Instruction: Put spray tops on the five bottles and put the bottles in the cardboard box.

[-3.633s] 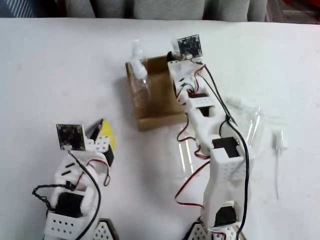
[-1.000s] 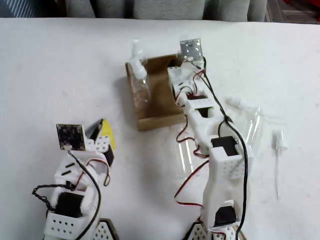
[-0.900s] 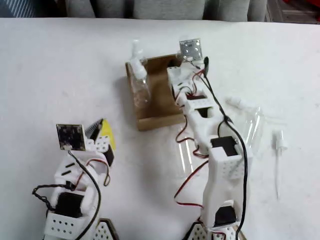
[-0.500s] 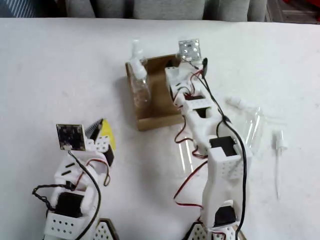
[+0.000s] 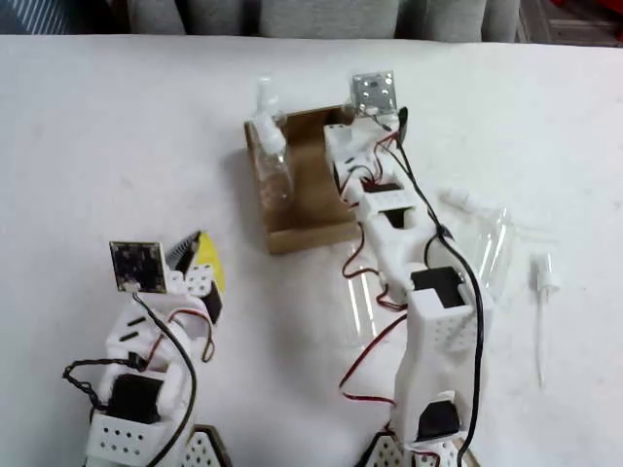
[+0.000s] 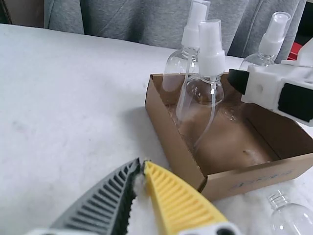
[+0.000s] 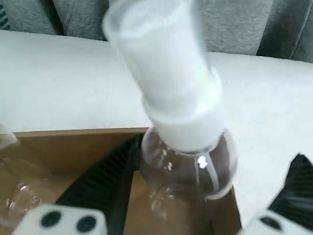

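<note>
The right hand (image 7: 215,164) is over the far right corner of the cardboard box (image 5: 302,235). Its black fingers (image 7: 105,183) are spread apart on either side of a capped bottle (image 7: 188,164), with a gap showing on one side. The left hand (image 6: 139,169) is well apart from the box, on the near left of the bench (image 5: 117,126), with its ribbed grey and yellow fingertips together on nothing.

The bench is white and matte, and it has wide open room on the left and along the far edge. On the right, the space is taken up by the right arm and loose parts. The box is shallow, brown and open-topped, with thin upright walls, and it lies centre-far.

Two more capped bottles (image 6: 205,90) stand in the box along its left wall. They are clear and round-shouldered, with white tops. One uncapped clear bottle lies on the bench just right of the right arm, and another lies left of it, in front of the box.

A loose spray top (image 5: 543,277) with a thin tube lies near the right edge. Another spray top (image 5: 467,202) lies farther back.
</note>
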Action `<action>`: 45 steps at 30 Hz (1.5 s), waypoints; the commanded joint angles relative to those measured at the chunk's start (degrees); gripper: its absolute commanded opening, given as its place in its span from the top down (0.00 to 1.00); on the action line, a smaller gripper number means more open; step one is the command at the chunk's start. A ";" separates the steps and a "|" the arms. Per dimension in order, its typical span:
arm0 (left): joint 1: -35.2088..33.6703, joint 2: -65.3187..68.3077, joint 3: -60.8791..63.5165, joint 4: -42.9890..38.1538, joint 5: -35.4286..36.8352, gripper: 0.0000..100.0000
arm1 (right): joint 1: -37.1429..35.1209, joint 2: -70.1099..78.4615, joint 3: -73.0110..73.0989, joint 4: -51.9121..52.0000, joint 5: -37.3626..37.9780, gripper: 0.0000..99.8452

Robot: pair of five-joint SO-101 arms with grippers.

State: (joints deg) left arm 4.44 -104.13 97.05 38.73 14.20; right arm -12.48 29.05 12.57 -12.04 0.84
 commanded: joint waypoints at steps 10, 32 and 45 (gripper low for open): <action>-0.66 -0.66 0.00 0.09 -0.62 0.98 | -0.04 -11.21 3.78 -1.45 -0.53 0.61; -0.66 -0.66 0.00 0.18 -0.62 0.98 | -0.75 -32.22 13.01 -1.01 -0.09 0.61; -0.66 -0.66 0.00 0.18 -0.62 0.98 | 3.56 -68.88 40.26 2.59 0.00 0.95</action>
State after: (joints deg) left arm 4.44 -104.13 97.05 38.73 14.20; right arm -12.22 -30.37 49.14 -11.96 0.84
